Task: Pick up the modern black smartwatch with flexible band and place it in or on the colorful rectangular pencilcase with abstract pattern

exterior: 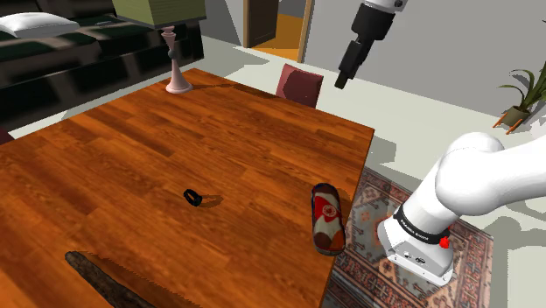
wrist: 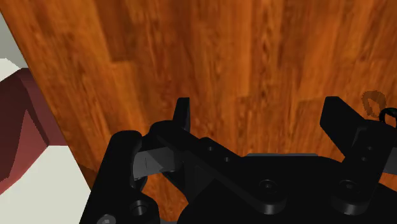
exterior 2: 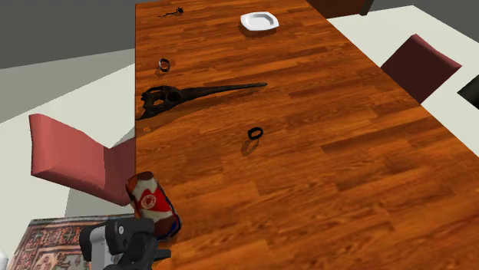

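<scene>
Wood makes the big brown table (exterior: 157, 131), and the other things lie on it. Next comes the white arm (exterior: 468, 179), which bends up from its stand. The pencil case (exterior: 328, 219) is long, with red and white shapes, and it lies at the table edge close to the stand. The black gripper (exterior: 343, 80) hangs high over the far edge of the table. Its two fingers stand wide apart with nothing between them. The watch (exterior: 193, 198) is the smallest thing, a little black loop out on the bare wood, well apart from the gripper. It looks very light and bendy, so it may squash or slide away. A good place to pinch it seems to be across the thin band.
</scene>
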Available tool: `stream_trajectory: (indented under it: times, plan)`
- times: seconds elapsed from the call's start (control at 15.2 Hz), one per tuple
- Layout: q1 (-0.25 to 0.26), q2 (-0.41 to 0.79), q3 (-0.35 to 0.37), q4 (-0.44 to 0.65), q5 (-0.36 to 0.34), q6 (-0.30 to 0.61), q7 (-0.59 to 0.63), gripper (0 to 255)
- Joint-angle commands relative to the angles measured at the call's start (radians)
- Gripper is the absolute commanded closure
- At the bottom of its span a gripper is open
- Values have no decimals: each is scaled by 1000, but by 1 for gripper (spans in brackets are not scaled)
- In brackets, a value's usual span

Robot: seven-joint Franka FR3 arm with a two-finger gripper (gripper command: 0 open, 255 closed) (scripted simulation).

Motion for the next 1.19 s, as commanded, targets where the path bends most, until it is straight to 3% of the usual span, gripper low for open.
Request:
stream_trajectory:
  times: [0.0, 0.66, 1.12]
  plan:
    - [0, 0, 0, 0, 0, 0, 0, 0]
    - [62, 169, 203, -31, 89, 245, 175, 0]
    - [76, 359, 351, 24, 89, 411, 311, 0]
